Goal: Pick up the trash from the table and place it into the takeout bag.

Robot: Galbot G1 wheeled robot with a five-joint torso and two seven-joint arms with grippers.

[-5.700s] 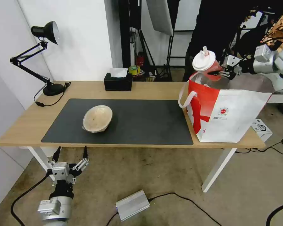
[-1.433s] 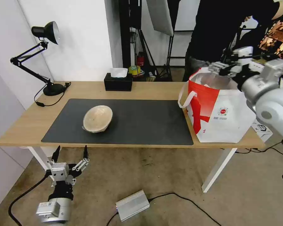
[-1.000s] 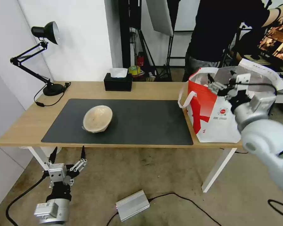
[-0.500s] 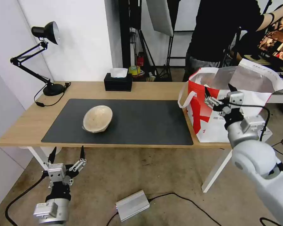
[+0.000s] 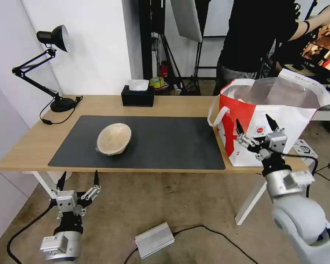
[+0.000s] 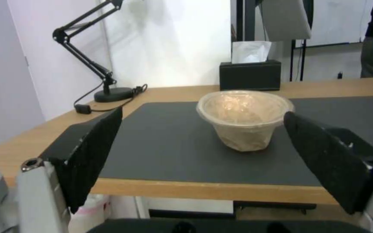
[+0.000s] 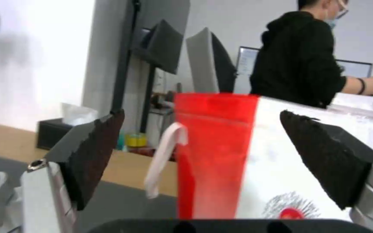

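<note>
On the bench (image 5: 165, 104), one bowl (image 5: 113, 138) remains. My left pincer (image 5: 78, 181), released, should straddle its rim squarely. Right pincer (image 5: 256, 129), released, hangs before the bag (image 5: 282, 121).

Silver arms, black-fingered end effector (image 5: 256, 125), black cables

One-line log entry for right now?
left pincer: open, before table edge | right pincer: open, before takeout bag | beige bowl: on mat

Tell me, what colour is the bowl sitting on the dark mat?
The bowl is pale beige, slightly see-through. The left wrist view shows it best.
</note>
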